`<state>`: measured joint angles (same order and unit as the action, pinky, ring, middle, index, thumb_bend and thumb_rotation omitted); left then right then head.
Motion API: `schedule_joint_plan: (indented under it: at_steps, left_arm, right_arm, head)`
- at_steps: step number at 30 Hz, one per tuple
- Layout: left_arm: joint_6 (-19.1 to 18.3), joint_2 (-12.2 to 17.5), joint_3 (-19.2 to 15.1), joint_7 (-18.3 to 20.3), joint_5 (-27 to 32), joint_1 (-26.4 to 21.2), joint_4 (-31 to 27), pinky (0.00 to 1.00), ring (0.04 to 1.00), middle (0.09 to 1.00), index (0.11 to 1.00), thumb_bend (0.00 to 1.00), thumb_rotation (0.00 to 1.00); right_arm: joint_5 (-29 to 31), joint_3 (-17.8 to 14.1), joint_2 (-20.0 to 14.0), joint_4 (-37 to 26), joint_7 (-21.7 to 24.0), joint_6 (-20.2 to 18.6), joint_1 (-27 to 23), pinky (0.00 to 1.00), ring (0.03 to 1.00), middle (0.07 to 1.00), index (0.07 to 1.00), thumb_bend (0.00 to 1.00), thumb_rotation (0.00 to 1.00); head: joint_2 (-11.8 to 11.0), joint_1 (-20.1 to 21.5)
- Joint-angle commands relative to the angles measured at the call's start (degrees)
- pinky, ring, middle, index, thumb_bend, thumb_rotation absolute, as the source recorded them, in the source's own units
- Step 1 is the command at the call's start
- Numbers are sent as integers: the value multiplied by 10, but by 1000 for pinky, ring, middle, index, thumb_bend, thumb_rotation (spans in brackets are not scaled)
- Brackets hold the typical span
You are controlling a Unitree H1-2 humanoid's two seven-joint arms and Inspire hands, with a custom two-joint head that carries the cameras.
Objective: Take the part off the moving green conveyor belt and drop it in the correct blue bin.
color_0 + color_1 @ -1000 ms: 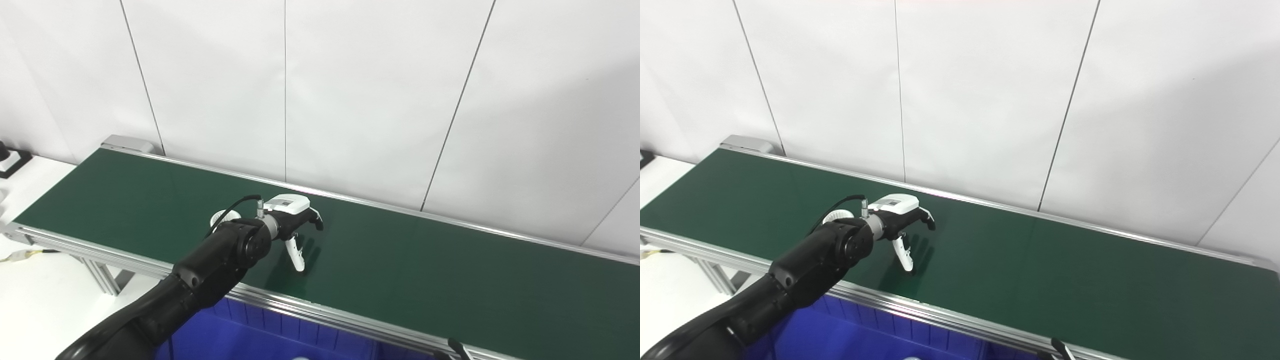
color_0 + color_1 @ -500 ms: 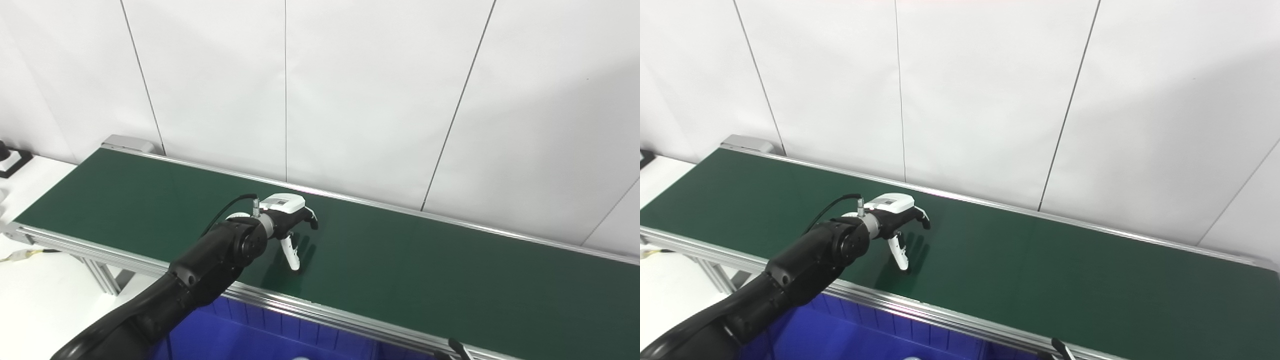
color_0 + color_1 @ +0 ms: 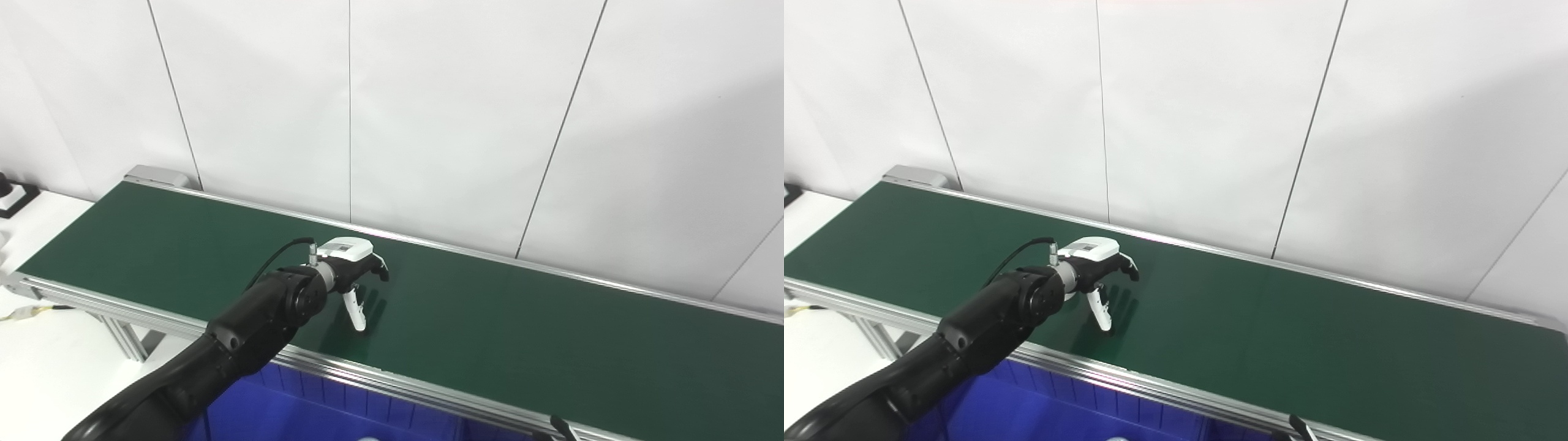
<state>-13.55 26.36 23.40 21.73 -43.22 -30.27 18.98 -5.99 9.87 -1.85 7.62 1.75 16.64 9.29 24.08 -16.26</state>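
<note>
The green conveyor belt (image 3: 520, 331) runs from far left to near right. My left hand (image 3: 354, 272) reaches over its near half, white back up, dark fingers curled down and apart, and the white thumb (image 3: 356, 312) hangs just above the belt. It holds nothing that I can see. The white part is hidden behind my left wrist (image 3: 1062, 285). A blue bin (image 3: 294, 413) sits below the belt's near rail. Of my right hand only a dark tip (image 3: 560, 425) shows at the bottom edge.
The belt's aluminium near rail (image 3: 429, 392) runs between the hand and the bin. A white wall (image 3: 429, 122) stands right behind the belt. A white table surface (image 3: 37, 367) lies to the left, with a cable on it.
The white ring-shaped part beside my left wrist has slid right along the belt and gone out of sight behind the wrist. My left hand has shifted slightly left.
</note>
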Motion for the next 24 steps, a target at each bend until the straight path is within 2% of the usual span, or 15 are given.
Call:
schedule_joint_plan:
  at_steps: [1,24]
  left_arm:
    - [9,14,-8,-11,0,-22,-5,860,840,852,777,895,102]
    - [2,13,-8,-9,0,-9,-11,864,848,864,786,878,2]
  right_arm:
    - [4,-1,1,-15,3,39,-3,665,744,791,895,409,623]
    - [4,-1,-3,-22,5,37,1,657,742,788,891,446,667]
  head:
    - [1,0]
    - [6,0]
